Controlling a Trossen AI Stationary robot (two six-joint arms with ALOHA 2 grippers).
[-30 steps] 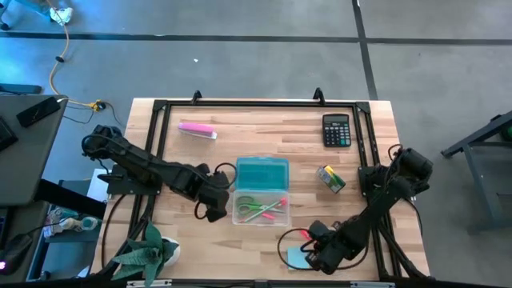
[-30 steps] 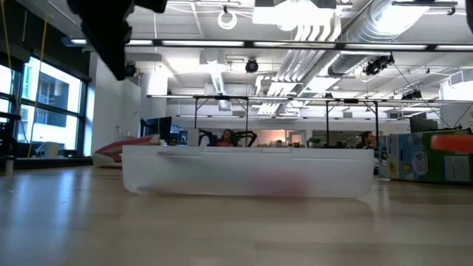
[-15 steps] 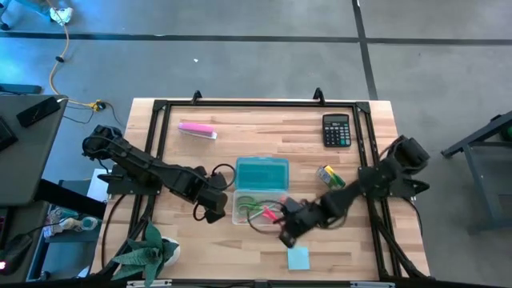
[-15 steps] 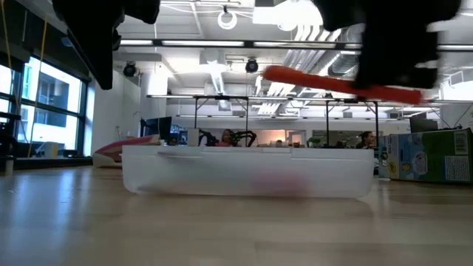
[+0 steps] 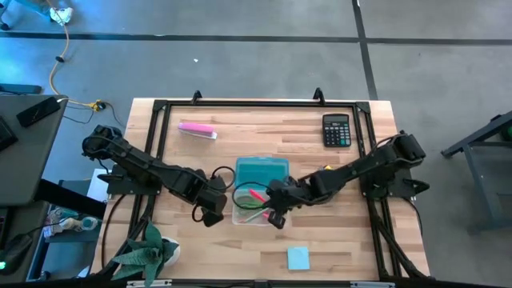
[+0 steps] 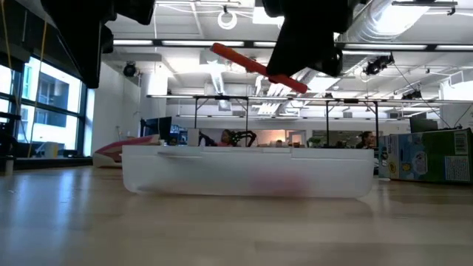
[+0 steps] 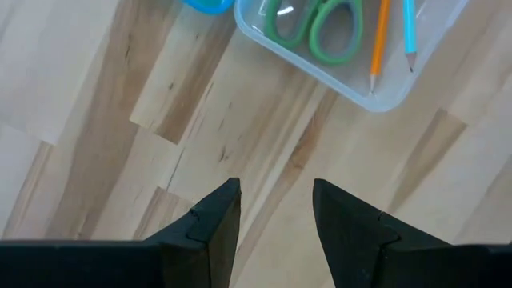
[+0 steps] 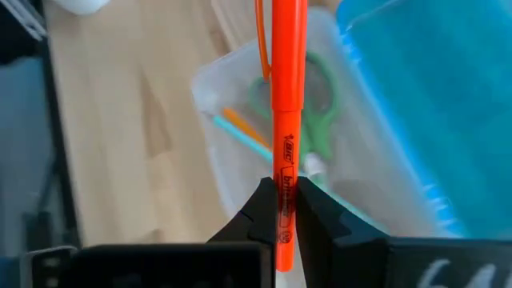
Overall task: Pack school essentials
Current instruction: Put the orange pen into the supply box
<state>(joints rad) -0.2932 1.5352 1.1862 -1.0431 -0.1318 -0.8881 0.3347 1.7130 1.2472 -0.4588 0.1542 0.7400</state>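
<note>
Your right gripper has its jaws clamped on the red pen, held over the clear box mid-counter. Scissors and pencils lie inside. Your left gripper hovers just left of the box, jaws parted, empty.

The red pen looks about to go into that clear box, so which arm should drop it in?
The right: its gripper already clamps the red pen above the clear box. The left gripper is open and empty beside it.
</note>
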